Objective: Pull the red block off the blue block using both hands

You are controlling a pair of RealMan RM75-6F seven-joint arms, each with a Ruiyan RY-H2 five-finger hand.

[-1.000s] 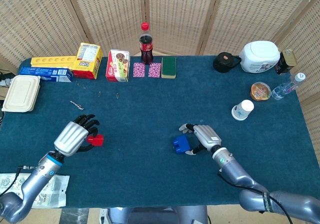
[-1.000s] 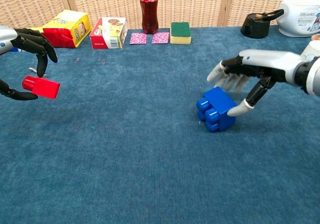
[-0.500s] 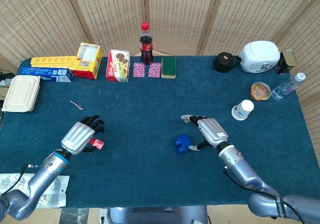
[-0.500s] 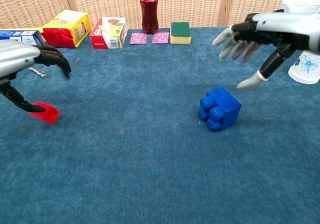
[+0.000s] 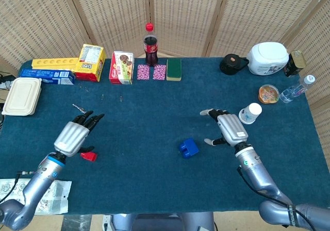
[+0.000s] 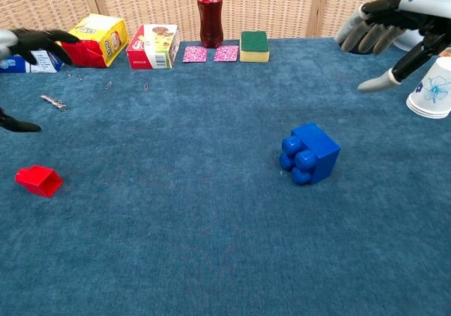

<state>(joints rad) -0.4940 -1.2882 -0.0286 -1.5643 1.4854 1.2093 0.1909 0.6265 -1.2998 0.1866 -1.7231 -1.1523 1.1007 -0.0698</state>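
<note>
Red block (image 5: 88,155) loose on cloth; left hand (image 5: 75,136) and right hand (image 5: 230,129) spread, empty, clear of blue block (image 5: 188,148).

Red block (image 5: 88,155) beside empty left hand (image 5: 73,137), blue block (image 5: 188,148) well apart

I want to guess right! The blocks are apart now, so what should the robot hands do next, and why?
Probably just draw both hands back. The small red plastic block lies alone on the blue cloth, far from the blue studded block, and the left hand and right hand hold nothing.

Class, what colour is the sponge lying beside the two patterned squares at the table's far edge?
The sponge is green on top with a yellow base, clearest in the chest view.
</note>
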